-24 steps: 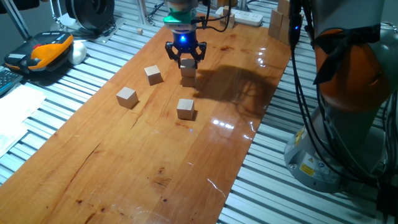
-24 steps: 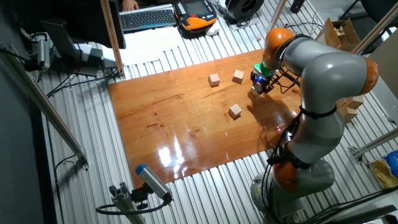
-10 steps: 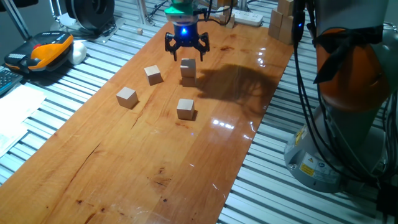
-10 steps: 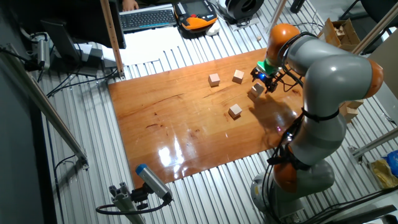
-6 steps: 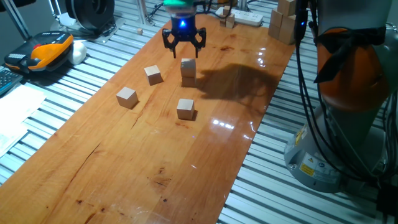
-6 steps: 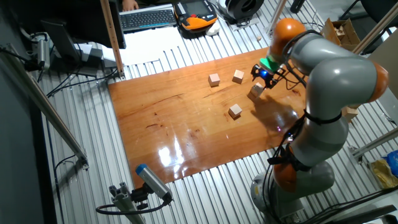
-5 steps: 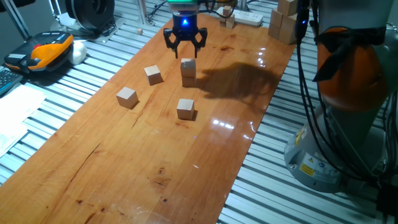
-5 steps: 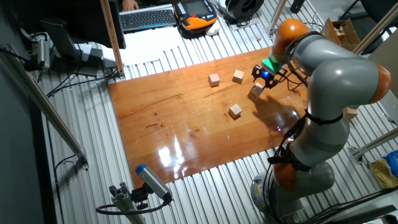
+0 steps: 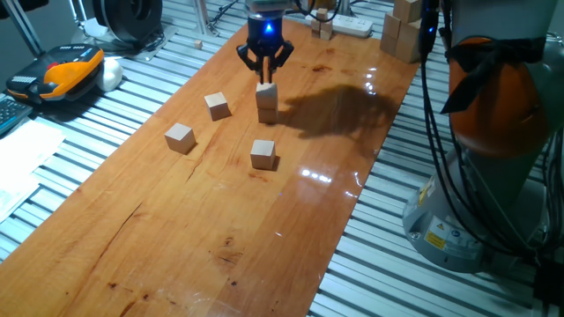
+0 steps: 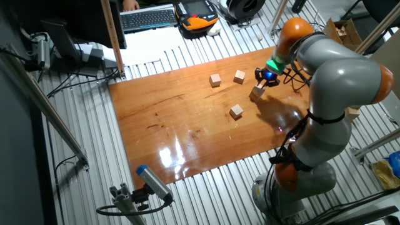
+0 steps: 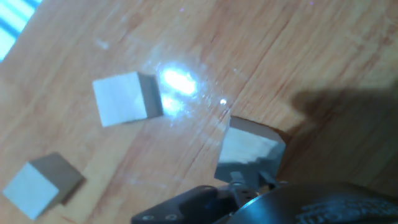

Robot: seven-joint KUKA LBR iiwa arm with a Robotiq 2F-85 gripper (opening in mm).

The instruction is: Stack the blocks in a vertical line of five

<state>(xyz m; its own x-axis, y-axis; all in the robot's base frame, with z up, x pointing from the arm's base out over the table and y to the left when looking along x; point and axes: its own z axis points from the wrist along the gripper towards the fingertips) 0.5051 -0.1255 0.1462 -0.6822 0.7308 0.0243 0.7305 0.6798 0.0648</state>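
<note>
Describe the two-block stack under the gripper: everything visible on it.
The two-block stack is a pair of small light-tan plain wooden cubes, one on top of the other, roughly aligned and upright on the glossy orange-brown wooden table, toward its far end in one fixed view. Faces look bare and unpainted. The black two-finger gripper hangs just above it, fingers drawn close together, not touching it as far as the fixed views show. In the hand view only the stack's top and one side show.
</note>
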